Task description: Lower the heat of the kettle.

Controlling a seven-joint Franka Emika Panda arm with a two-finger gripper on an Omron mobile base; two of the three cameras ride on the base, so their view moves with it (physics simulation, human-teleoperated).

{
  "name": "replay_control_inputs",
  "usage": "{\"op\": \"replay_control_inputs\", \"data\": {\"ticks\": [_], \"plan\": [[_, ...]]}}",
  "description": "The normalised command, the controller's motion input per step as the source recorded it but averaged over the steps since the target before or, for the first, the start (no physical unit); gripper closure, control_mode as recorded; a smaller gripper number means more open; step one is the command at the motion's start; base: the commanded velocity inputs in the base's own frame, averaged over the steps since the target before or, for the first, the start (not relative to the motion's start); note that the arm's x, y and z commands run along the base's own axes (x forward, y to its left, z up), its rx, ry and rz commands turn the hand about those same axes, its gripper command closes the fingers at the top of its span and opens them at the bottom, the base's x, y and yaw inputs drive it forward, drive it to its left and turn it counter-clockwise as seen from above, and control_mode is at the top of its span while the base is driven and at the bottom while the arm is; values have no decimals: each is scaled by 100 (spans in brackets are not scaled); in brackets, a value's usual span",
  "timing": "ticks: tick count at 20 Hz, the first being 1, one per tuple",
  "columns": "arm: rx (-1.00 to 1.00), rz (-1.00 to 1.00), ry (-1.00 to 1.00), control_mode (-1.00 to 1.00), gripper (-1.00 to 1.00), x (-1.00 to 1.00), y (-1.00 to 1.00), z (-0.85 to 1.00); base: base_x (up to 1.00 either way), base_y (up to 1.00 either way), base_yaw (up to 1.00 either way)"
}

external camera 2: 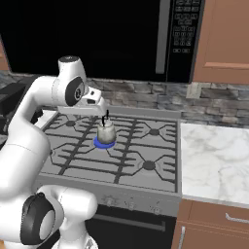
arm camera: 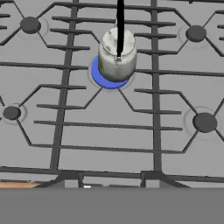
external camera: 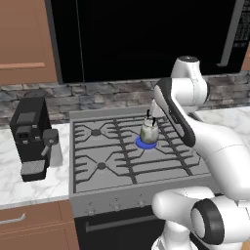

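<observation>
The small silvery-grey kettle (external camera: 148, 132) (external camera 2: 106, 131) (arm camera: 116, 57) with a thin black arched handle stands on the stove's middle burner. A blue flame ring (arm camera: 107, 78) glows beneath it. My gripper (external camera: 153, 115) (external camera 2: 102, 110) (arm camera: 110, 178) hangs above the grates just in front of the kettle and does not touch it. It is open, and its dark fingertips (arm camera: 70, 177) stand wide apart with nothing between them. A row of small knobs (external camera: 115, 205) (external camera 2: 131, 204) runs along the stove's front panel, below the grates.
A boxy black coffee machine (external camera: 30, 139) sits on the marble counter left of the stove (external camera: 93, 180). More marble counter (external camera 2: 214, 155) lies to the right. A dark microwave (external camera 2: 121, 34) hangs overhead, flanked by wooden cabinets (external camera: 24, 39).
</observation>
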Motion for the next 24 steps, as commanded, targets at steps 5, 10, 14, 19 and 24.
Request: {"op": "replay_control_inputs", "data": {"ticks": [5, 10, 14, 19, 24], "plan": [[0, 0, -3, -100, -100, 0, -3, 0, 0, 0, 0], [0, 0, 0, 100, -100, 0, -3, 0, 0, -25, 0], [0, 0, 0, 100, -100, 0, 0, 0, 1, -42, 0], [0, 0, 0, 100, -100, 0, 0, 0, 7, -41, 0], [0, 0, 0, 100, -100, 0, 0, 0, 14, -44, 0]]}}
